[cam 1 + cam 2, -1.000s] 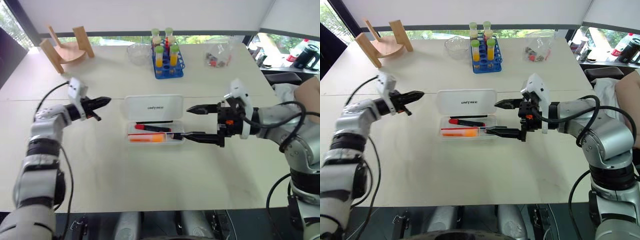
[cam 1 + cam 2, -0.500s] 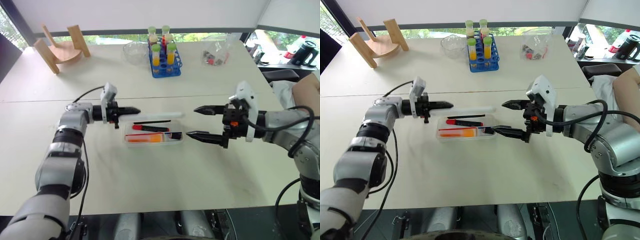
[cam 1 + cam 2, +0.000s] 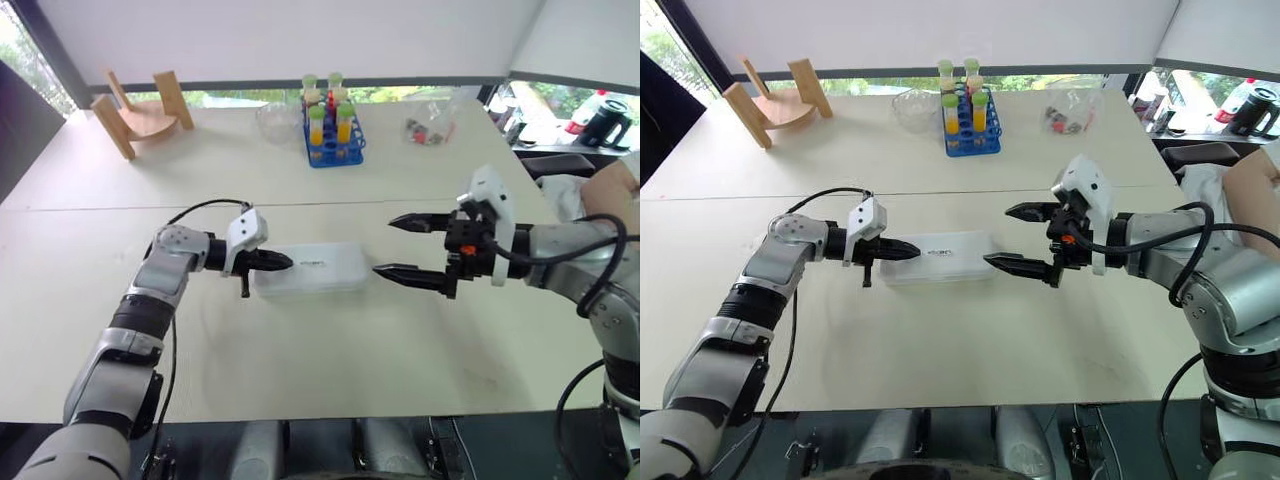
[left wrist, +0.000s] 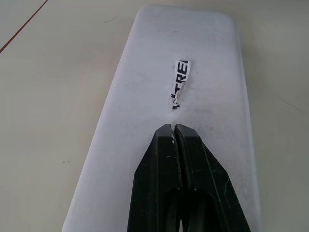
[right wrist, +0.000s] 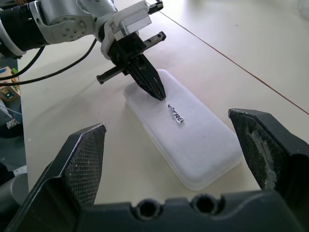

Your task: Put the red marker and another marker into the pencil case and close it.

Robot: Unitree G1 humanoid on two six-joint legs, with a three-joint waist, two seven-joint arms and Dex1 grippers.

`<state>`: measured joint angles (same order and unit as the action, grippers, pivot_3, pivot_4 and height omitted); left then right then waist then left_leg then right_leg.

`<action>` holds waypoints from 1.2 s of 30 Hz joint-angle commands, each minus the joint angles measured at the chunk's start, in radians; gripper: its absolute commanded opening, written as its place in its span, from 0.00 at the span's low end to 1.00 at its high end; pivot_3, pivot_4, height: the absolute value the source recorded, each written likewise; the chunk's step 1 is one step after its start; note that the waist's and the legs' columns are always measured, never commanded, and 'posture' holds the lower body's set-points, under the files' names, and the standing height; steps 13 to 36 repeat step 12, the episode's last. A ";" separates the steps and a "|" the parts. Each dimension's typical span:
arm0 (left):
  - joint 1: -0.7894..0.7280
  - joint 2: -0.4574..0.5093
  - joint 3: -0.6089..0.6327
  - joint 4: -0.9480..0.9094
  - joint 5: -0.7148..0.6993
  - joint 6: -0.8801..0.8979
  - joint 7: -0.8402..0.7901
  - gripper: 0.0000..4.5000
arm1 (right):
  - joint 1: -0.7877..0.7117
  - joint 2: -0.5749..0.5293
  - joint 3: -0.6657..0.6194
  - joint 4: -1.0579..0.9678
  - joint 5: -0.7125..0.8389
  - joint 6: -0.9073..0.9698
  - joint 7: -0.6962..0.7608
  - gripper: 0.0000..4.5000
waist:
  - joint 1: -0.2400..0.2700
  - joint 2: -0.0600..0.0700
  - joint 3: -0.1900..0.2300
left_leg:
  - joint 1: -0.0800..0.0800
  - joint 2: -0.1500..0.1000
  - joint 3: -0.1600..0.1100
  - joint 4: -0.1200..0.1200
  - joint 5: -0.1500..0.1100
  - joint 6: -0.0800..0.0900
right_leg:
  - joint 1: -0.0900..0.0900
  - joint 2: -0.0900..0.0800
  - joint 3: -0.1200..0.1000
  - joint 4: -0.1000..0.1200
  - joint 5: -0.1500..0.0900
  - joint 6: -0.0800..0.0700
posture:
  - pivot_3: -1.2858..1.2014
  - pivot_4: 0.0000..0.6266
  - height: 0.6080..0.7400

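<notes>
The one readable text is small black lettering on the lid of the white pencil case point(image 4: 183, 101). From my left wrist I can make out "TRE", with the letters before it torn or worn away. From my right wrist the same print shows as "RE". In the head views the print is too small to read.

- The pencil case point(image 3: 940, 256) lies with its lid down on the table point(image 3: 940, 340).
- The left gripper point(image 3: 912, 250), fingers together, rests on its left end.
- The right gripper point(image 3: 998, 237) hangs spread wide just right of it.
</notes>
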<state>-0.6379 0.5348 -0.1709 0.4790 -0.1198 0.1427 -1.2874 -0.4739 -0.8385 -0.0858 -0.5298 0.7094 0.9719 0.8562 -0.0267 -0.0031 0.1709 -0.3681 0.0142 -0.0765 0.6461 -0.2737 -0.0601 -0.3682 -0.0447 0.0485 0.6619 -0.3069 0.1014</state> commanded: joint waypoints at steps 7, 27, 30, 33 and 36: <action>0.246 0.243 0.313 -0.513 -0.336 0.508 0.029 0.01 | 0.001 -0.024 0.017 0.031 -0.025 -0.069 0.024 1.00 | -0.017 -0.003 0.004 | -0.009 0.002 -0.003 -0.002 0.000 0.000 | -0.012 0.002 0.000 0.004 0.000 -0.001 | 0.52 0.24 1.00; 0.438 0.347 0.571 -0.785 -0.484 0.699 0.117 0.01 | 0.048 -0.065 0.032 0.081 -0.059 -0.108 0.078 1.00 | -0.009 -0.004 0.005 | -0.025 0.001 -0.005 0.000 0.000 0.000 | -0.025 -0.003 -0.001 0.003 0.000 0.000 | 0.52 0.24 1.00; 0.438 0.347 0.571 -0.785 -0.484 0.699 0.117 0.01 | 0.048 -0.065 0.032 0.081 -0.059 -0.108 0.078 1.00 | -0.009 -0.004 0.005 | -0.025 0.001 -0.005 0.000 0.000 0.000 | -0.025 -0.003 -0.001 0.003 0.000 0.000 | 0.52 0.24 1.00; 0.438 0.347 0.571 -0.785 -0.484 0.699 0.117 0.01 | 0.048 -0.065 0.032 0.081 -0.059 -0.108 0.078 1.00 | -0.009 -0.004 0.005 | -0.025 0.001 -0.005 0.000 0.000 0.000 | -0.025 -0.003 -0.001 0.003 0.000 0.000 | 0.52 0.24 1.00; 0.438 0.347 0.571 -0.785 -0.484 0.699 0.117 0.01 | 0.048 -0.065 0.032 0.081 -0.059 -0.108 0.078 1.00 | -0.009 -0.004 0.005 | -0.025 0.001 -0.005 0.000 0.000 0.000 | -0.025 -0.003 -0.001 0.003 0.000 0.000 | 0.52 0.24 1.00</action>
